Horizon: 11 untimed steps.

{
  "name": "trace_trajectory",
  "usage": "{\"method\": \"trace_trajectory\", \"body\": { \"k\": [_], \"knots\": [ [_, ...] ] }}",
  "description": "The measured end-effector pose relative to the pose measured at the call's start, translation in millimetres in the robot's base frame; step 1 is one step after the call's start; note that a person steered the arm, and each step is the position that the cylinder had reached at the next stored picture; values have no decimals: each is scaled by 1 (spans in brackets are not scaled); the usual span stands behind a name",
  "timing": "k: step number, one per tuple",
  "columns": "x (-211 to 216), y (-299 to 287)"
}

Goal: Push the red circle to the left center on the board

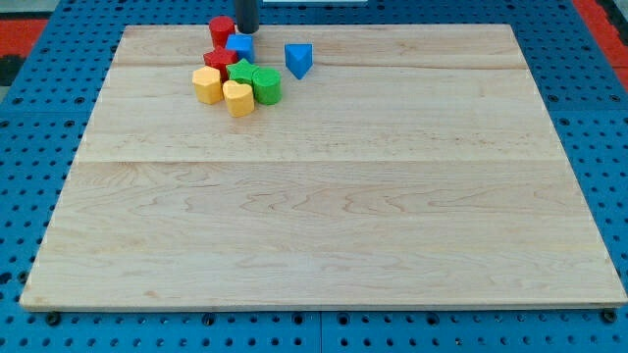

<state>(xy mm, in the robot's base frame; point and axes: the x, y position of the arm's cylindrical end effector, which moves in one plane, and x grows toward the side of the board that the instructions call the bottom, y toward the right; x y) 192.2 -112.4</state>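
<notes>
Scanning from the near edge: bare wooden surface (324, 226), no blocks until the far cluster toward 11 o'clock. Nearest there, yellow heart (237, 98) and yellow block (207, 85), then green cylinder (266, 85) with another green block (242, 72) behind it, red star-like block (218, 61), blue triangle (299, 60) apart at 3 o'clock of the pile, blue block (239, 46). Farthest, red circle (222, 29), at the far edge. Just at its 3 o'clock, my tip (246, 30); no gripper, bare rod, grasping nothing. Probably light, rigid, smooth-sliding; best pushed on its right flank. No readable writing or labels.
</notes>
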Motion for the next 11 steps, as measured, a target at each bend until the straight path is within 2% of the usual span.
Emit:
{"method": "trace_trajectory", "body": {
  "k": [1, 2, 4, 6, 8, 9, 11],
  "knots": [
    [3, -44],
    [29, -91],
    [43, -104],
    [160, -104],
    [93, -89],
    [107, -131],
    [187, -124]
  ]
}}
